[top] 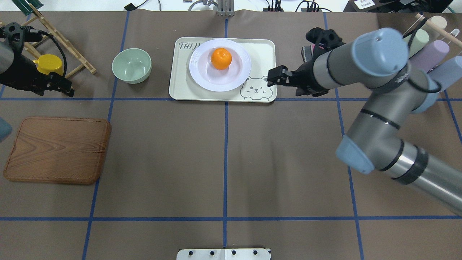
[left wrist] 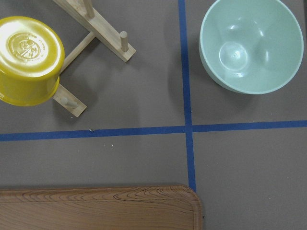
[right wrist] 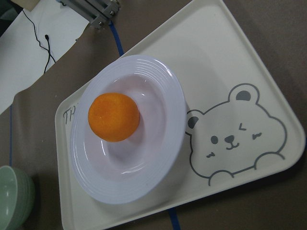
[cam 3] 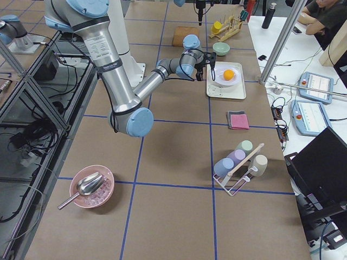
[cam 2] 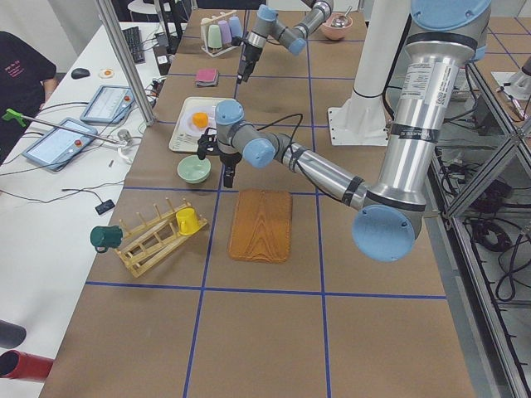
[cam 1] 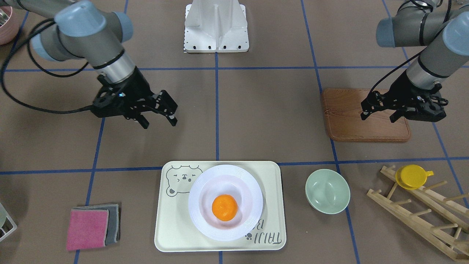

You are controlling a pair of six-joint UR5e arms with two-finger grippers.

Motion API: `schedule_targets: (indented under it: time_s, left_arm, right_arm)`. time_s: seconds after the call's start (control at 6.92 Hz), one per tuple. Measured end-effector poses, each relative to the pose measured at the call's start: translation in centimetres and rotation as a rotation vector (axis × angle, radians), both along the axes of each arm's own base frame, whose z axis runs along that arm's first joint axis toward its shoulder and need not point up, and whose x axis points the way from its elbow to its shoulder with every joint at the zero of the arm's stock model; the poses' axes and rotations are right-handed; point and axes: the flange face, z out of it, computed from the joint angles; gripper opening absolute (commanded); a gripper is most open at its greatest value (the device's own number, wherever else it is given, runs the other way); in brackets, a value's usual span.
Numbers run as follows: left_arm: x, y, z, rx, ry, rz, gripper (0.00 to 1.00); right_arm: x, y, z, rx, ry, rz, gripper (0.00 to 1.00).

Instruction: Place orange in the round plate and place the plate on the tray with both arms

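On the tray point(cam 1: 172, 227): the round plate point(cam 1: 253, 216) is sitting flat, the orange point(cam 1: 224, 207) lying in its well.
Right gripper point(cam 1: 160, 124): hovering near the tray's bear-face end, jaws spread, carrying nothing.
Left gripper point(cam 1: 378, 117): hanging over the wooden board point(cam 1: 344, 124), jaws apart, empty.
Step in hand: no placing is under way; the right gripper is already clear of the plate's rim.
Right wrist view: showing the rim overlapping the bear drawing, clearer than overhead.
Left wrist view: showing the green bowl point(left wrist: 252, 45), yellow cup point(left wrist: 29, 60), wooden rack and the board's edge.
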Motion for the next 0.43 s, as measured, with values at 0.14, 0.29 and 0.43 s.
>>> schedule_targets:
  time_s: [0.14, 0.29, 0.43]
  left_arm:
    - [-3.2, 0.1, 2.5, 0.05, -0.036, 0.031, 0.98]
    - [-6.9, 0.3, 5.3, 0.093, -0.072, 0.056, 0.98]
    - [-10.8, 0.7, 8.2, 0.126, -0.107, 0.077, 0.98]
  right_arm:
    - [7.4, -2.1, 2.4, 0.079, 0.064, -0.052, 1.0]
    - [12.9, -3.1, 5.7, 0.146, 0.133, -0.07, 1.0]
    - [17.3, -3.8, 8.9, 0.161, 0.189, -0.066, 1.0]
